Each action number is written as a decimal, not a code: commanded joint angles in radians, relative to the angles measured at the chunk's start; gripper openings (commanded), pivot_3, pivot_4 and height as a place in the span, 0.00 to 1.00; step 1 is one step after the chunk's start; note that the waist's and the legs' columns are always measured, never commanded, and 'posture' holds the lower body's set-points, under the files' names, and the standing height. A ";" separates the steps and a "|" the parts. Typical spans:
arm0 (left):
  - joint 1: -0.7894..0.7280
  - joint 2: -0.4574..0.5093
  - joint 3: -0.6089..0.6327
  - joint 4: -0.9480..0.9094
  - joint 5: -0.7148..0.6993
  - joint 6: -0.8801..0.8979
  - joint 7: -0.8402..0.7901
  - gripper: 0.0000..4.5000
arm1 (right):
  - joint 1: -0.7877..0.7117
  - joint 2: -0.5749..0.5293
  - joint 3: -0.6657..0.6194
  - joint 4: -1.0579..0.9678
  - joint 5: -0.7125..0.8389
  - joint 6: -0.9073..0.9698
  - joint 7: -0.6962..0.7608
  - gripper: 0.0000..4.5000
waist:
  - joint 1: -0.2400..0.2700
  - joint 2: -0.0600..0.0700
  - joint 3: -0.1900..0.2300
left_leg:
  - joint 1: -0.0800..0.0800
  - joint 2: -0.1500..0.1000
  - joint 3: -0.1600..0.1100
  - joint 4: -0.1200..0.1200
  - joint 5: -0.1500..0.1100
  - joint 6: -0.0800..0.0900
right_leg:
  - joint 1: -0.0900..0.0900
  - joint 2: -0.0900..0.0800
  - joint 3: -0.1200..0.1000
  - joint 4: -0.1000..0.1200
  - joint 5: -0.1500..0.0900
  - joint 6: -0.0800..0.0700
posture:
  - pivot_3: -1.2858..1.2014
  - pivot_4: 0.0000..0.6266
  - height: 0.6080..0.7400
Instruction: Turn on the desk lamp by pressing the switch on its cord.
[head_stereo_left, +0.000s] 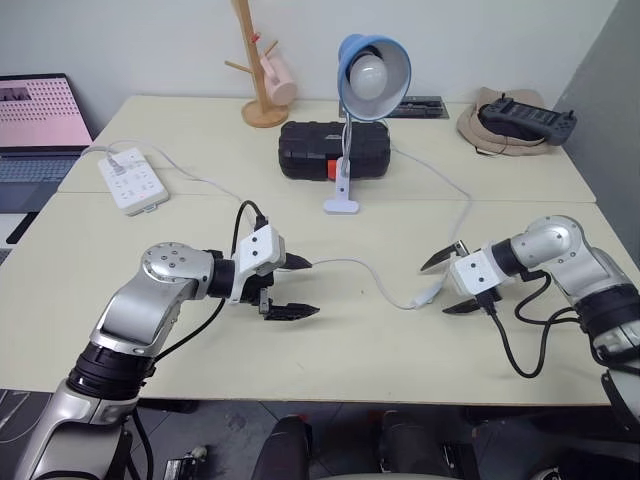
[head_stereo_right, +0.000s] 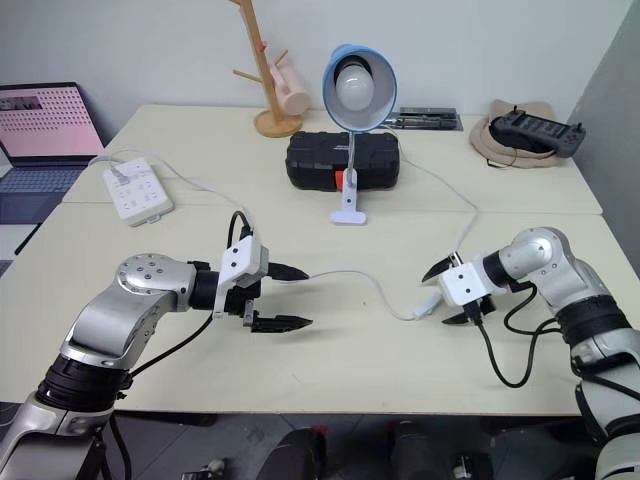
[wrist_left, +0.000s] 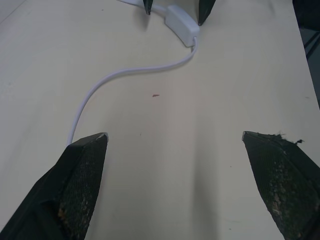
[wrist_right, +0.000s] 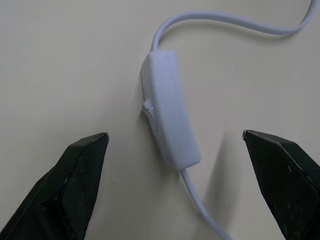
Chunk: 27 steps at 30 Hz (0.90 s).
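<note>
The desk lamp (head_stereo_left: 365, 95) stands well in from the table's (head_stereo_left: 330, 360) far edge, about midway along it, its white base (head_stereo_left: 341, 206) just in front of a black case (head_stereo_left: 334, 149) and its blue shade turned toward the near edge. The bulb (head_stereo_left: 370, 74) looks unlit. From the base the cord (head_stereo_left: 455, 215) runs toward the right edge, bends back toward the near edge and reaches the switch (head_stereo_left: 427, 293), which lies flat on the table right of centre. Beyond the switch the cord (wrist_left: 125, 75) snakes toward the table's left side.

The right gripper (head_stereo_left: 447, 283) has its 2 fingers spread wide, 1 on either side of the switch (wrist_right: 167, 117) without touching it; its rocker faces sideways.

The left gripper (head_stereo_left: 297, 288) is also wide open and holds nothing. Its farther finger (head_stereo_left: 295, 264) is well above the table, clear of the cord.

A white power strip (head_stereo_left: 131, 179) lies near the left edge, a wooden stand (head_stereo_left: 258, 70) at the far edge, and a hat (head_stereo_left: 510, 128) with a controller (head_stereo_left: 526, 115) by the far right corner.
</note>
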 joint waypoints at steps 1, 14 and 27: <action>-0.014 0.006 0.023 -0.034 -0.025 0.007 0.003 1.00 | -0.042 0.001 0.004 0.069 -0.027 -0.067 0.024 0.76 | 0.000 0.000 0.000 | 0.000 0.000 0.000 0.000 0.000 0.000 | 0.000 0.000 0.000 0.000 0.000 0.000 | 0.52 0.24 1.00; -0.029 0.002 0.026 -0.026 -0.028 0.014 0.001 1.00 | -0.029 0.015 -0.010 0.072 0.009 -0.077 0.068 0.09 | 0.000 0.000 0.000 | 0.000 0.000 0.000 0.000 0.000 0.000 | 0.000 0.000 0.000 0.000 0.000 0.000 | 0.52 0.24 1.00; -0.039 0.017 0.075 0.009 -0.081 0.075 0.009 1.00 | 0.122 0.038 -0.174 -0.485 0.471 1.069 0.002 0.08 | 0.002 0.000 0.000 | -0.001 0.000 -0.008 0.000 0.000 0.000 | -0.001 0.000 0.000 0.000 0.000 0.000 | 0.52 0.24 1.00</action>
